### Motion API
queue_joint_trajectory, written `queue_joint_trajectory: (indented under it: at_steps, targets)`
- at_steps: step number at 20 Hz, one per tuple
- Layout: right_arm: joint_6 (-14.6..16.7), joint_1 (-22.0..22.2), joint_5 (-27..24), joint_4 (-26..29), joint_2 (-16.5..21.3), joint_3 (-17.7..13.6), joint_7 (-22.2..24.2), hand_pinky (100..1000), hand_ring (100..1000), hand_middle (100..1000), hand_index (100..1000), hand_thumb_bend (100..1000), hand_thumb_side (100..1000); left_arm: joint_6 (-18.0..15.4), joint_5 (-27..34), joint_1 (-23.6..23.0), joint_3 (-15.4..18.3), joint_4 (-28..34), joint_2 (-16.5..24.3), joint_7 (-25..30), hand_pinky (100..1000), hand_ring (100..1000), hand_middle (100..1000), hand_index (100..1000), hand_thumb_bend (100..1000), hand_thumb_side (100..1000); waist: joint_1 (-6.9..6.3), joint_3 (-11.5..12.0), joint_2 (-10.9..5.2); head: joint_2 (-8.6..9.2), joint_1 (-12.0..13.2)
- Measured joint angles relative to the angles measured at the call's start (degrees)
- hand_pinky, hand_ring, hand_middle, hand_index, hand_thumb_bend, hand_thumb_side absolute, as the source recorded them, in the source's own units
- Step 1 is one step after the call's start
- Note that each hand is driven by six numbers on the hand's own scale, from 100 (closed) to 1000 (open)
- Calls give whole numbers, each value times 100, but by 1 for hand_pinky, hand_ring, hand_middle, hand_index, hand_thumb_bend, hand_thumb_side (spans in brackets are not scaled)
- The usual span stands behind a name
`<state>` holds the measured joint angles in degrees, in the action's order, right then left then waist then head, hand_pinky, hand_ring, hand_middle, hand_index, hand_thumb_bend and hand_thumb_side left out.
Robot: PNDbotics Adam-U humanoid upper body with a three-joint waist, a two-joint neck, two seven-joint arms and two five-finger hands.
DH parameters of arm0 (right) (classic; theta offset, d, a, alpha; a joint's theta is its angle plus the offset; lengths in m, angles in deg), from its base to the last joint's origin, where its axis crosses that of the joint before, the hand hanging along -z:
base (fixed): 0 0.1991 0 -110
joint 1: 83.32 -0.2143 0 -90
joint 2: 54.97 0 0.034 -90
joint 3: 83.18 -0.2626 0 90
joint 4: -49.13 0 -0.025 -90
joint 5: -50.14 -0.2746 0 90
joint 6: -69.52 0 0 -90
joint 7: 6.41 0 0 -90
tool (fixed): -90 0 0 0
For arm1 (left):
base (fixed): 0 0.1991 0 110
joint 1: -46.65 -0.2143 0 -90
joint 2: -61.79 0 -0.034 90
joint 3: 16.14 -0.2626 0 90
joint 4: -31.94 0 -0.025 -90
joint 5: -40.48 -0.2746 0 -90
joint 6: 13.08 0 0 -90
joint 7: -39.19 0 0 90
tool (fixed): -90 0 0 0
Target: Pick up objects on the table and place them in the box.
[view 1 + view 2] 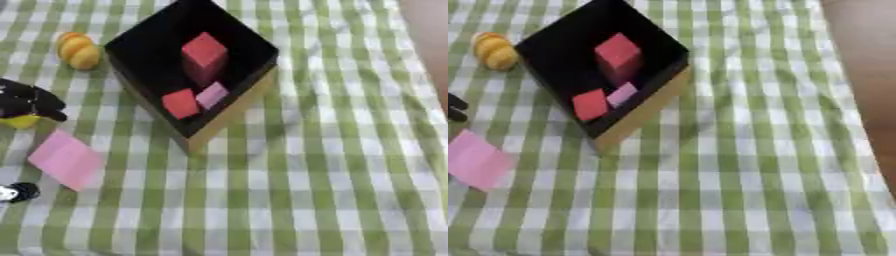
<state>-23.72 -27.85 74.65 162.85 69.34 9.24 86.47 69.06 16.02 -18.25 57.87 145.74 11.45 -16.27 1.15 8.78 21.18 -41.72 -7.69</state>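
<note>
An open box (229, 112) with a black inside and tan walls stands at the upper middle of the checked cloth. In it lie a tall red block (205, 52), a smaller red block (180, 103) and a small pink piece (212, 94). My left hand (31, 101) comes in at the left edge, its dark fingers marked with yellow and holding nothing. A flat pink block (66, 159) lies between the hand's open fingertips. An orange-yellow lumpy object (78, 50) sits left of the box. My right hand shows in no view.
The green-and-white checked cloth (332, 175) covers the table. A bare brown strip (864, 75) runs along the right edge. A small black-and-white part (17, 192) pokes in at the lower left edge.
</note>
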Motion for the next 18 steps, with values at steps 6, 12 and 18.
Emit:
queue_joint_trajectory:
  at_steps: [6, 12, 18]
  targets:
    - [-36, 77, -6, 0, -30, -29, -15, 794, 722, 645, 859, 133, 400, 219, 46, 37, -106, 0, -121, 220, 920, 873, 861, 869, 436, 316, -10, -26, 36, 28, -2]
    - [-68, 119, -32, 0, -64, -30, -26, 793, 719, 643, 858, 125, 408, 419, 73, 149, -216, 0, -210, 446, 914, 871, 855, 863, 393, 278, -7, -39, 71, 48, 0]
    - [-83, 132, -49, 0, -70, -30, -38, 792, 716, 639, 856, 119, 415, 538, 57, 247, -311, -69, -278, 700, 910, 867, 843, 859, 388, 218, -7, -53, 102, 53, 9]
